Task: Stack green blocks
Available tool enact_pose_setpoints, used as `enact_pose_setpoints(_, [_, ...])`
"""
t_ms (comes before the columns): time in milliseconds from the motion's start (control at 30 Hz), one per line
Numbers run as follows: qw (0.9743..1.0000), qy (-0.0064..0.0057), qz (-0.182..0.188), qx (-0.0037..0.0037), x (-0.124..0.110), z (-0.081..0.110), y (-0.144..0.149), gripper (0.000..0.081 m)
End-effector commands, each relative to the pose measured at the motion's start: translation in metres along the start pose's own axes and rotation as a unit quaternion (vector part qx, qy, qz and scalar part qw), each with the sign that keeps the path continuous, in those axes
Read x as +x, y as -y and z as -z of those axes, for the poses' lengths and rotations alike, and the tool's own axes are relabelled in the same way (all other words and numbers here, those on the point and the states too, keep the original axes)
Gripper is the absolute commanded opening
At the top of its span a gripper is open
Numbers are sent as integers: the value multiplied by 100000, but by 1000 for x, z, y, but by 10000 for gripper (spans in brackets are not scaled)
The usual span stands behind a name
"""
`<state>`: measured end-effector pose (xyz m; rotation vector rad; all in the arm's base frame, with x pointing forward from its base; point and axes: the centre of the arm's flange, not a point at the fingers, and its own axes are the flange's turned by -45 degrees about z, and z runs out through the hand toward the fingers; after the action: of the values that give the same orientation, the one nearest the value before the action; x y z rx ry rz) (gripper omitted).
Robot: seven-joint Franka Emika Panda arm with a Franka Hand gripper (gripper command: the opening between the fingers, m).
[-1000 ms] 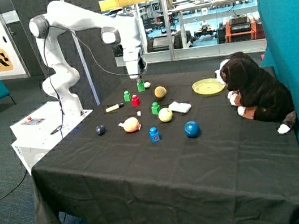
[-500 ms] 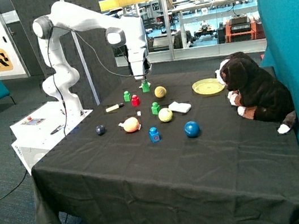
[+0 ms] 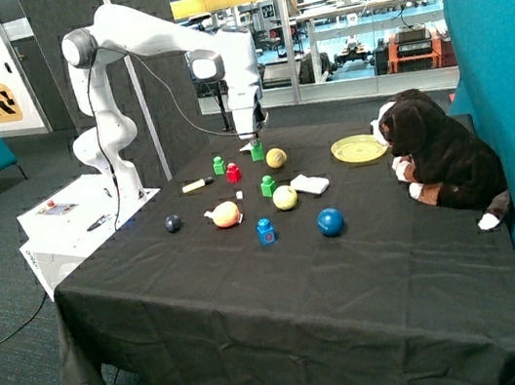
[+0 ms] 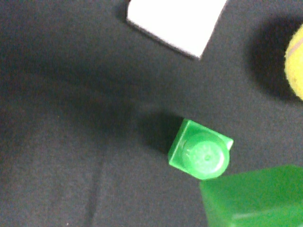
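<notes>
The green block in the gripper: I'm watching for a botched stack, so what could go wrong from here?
The gripper carries a green block above the cloth, not yet over the target green block seen by the wrist camera. Lowered off-centre, it could miss the stud and tip or shove that block. The yellow balls lie close by; a nudge could send one rolling into the blocks.

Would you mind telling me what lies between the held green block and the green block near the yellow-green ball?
Only bare black cloth lies between the held green block and the target green block; the outside view shows this.
</notes>
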<state>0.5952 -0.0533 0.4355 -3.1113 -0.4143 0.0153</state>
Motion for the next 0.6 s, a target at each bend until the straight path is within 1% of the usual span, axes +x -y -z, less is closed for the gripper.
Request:
enact_pose_setpoints(0, [99997, -465, -596, -201, -2, -14, 2, 0])
enact_pose_setpoints(33, [99998, -464, -218, -202, -3, -16, 3, 0])
enact_pose_setpoints(333, [99995, -466, -899, -199, -8, -34, 5, 0])
enact_pose_setpoints(567, [99998, -465, -322, -202, -4, -42, 6, 0])
